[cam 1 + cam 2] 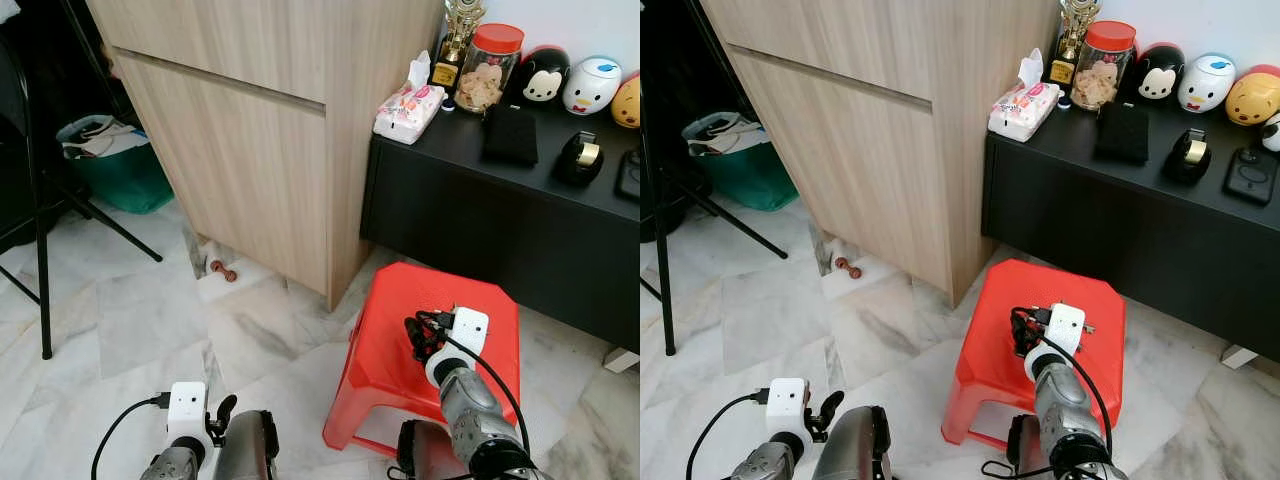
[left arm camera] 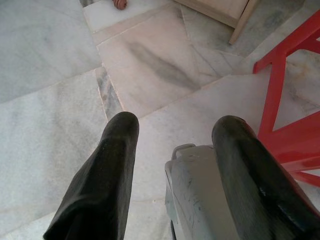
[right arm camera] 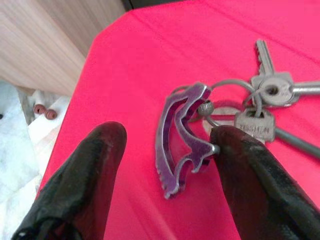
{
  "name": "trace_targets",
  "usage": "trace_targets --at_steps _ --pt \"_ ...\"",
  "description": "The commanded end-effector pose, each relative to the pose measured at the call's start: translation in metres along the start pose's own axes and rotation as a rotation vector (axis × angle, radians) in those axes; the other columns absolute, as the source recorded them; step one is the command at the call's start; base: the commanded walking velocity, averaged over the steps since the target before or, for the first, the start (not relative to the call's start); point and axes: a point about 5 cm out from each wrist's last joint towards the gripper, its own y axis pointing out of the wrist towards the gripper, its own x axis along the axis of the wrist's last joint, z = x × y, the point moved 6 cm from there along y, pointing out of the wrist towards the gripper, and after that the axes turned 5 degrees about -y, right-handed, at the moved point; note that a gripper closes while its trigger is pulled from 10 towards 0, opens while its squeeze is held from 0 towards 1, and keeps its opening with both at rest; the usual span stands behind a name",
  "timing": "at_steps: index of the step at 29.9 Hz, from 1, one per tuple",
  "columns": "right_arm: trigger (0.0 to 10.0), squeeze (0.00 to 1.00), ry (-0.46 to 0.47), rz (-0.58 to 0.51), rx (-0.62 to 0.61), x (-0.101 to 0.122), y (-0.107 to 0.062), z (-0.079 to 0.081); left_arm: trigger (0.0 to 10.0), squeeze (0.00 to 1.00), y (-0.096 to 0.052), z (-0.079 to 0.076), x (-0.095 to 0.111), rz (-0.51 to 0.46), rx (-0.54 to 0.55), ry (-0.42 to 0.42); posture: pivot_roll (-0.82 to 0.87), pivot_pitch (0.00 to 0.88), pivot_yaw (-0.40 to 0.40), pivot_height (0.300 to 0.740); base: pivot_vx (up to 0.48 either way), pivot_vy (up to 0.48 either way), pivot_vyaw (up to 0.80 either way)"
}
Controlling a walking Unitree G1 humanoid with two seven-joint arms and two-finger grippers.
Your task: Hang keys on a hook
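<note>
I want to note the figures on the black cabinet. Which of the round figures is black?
The leftmost figure, beside the red-lidded jar, is black with a white face. The next is white and blue; the one at the edge is yellow-orange.

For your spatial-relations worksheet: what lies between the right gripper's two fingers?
In the right wrist view, the right gripper is open; the purple clip of the keys lies between its fingers on the red stool.

Your head cams look fwd & down from above at the red stool (image 1: 440, 320) and floor, both sharing the same scene. Your right wrist cam sits close over the stool top, on the keys (image 3: 260, 107). Left wrist cam faces the marble floor (image 2: 50, 100), stool leg at its edge.
</note>
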Motion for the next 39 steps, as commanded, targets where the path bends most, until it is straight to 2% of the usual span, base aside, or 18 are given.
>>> trace_targets --at_steps 1,7,8,10,11,22,39 --pt "10.0 0.00 -0.012 0.054 0.002 -0.013 -0.001 0.002 10.0 0.00 -0.003 0.004 -0.008 0.032 0.005 0.021 0.13 0.124 0.008 0.584 0.000 0.000 0.00" --pt "10.0 0.00 0.001 0.066 0.005 -0.018 -0.002 0.002 10.0 0.00 -0.003 0.004 -0.008 0.032 0.007 0.025 0.13 0.125 0.008 0.584 0.000 0.000 0.00" --pt "4.2 0.00 -0.002 0.062 0.008 -0.018 -0.002 0.002 10.0 0.00 -0.004 0.005 -0.009 0.032 0.008 0.025 0.13 0.126 0.008 0.584 0.000 0.000 0.00" --pt "4.2 0.00 0.004 0.056 0.008 -0.017 -0.002 0.002 10.0 0.00 -0.004 0.005 -0.009 0.033 0.009 0.026 0.13 0.125 0.009 0.584 0.000 0.000 0.00" --pt "0.0 0.00 0.005 0.050 0.008 -0.016 -0.002 0.001 10.0 0.00 -0.004 0.005 -0.009 0.034 0.010 0.027 0.13 0.124 0.009 0.584 0.000 0.000 0.00" --pt "0.0 0.00 0.003 0.019 0.009 -0.010 -0.002 0.001 10.0 0.00 -0.003 0.003 -0.009 0.036 0.002 0.037 0.13 0.122 0.009 0.584 0.000 0.000 0.00" --pt "0.0 0.00 -0.061 -0.019 0.009 -0.004 -0.002 0.002 10.0 0.00 -0.005 0.003 -0.014 0.051 0.001 0.042 0.12 0.112 0.009 0.584 0.000 0.000 0.00"
